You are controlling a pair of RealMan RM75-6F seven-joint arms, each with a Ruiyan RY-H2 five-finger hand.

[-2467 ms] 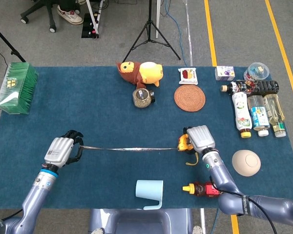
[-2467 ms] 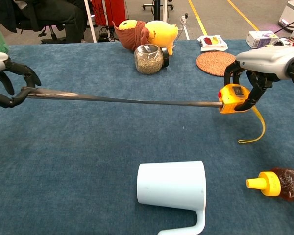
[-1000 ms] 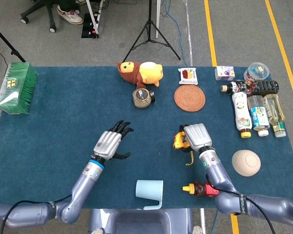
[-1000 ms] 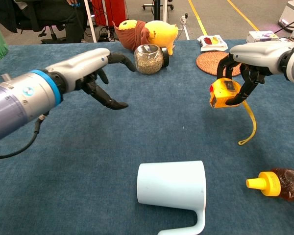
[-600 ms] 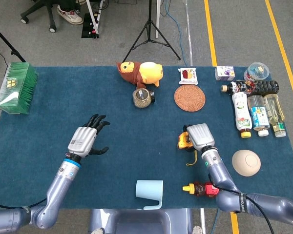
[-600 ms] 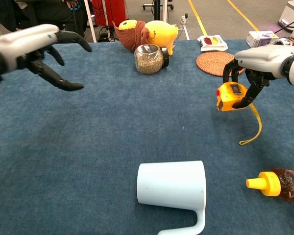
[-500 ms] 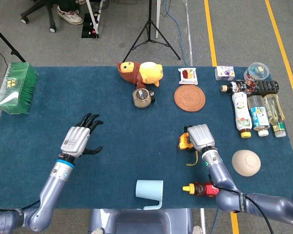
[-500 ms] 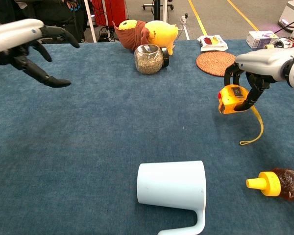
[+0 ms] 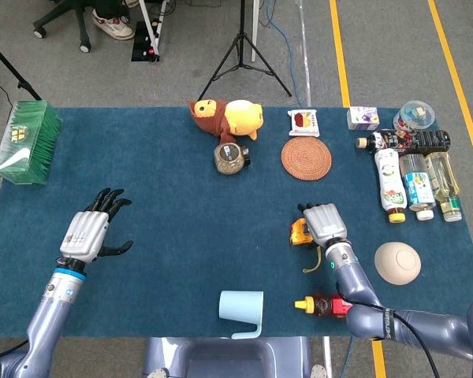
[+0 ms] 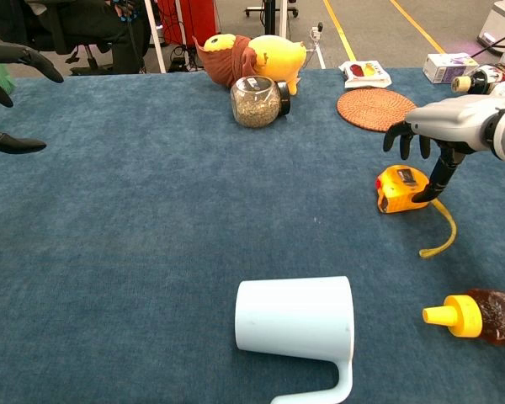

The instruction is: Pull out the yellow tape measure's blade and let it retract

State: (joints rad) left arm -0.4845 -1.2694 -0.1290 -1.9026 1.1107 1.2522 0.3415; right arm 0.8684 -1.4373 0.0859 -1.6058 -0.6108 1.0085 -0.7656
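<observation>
At far left we see the left hand (image 9: 87,233) spread, holding nothing. The yellow tape measure (image 10: 401,188) rests on the table, blade retracted; the right hand (image 10: 442,135), fingers parted, hovers above it. We judge the task essentially complete.

Left hand (image 9: 85,234): silver-grey back plate, black fingers (image 9: 106,200), blue ring at the wrist, grey-blue forearm. Right hand (image 9: 323,224): same silver-grey shell, dark fingers (image 10: 401,138); small green light on the grey-blue wrist segment. Black cable runs along the right forearm.
</observation>
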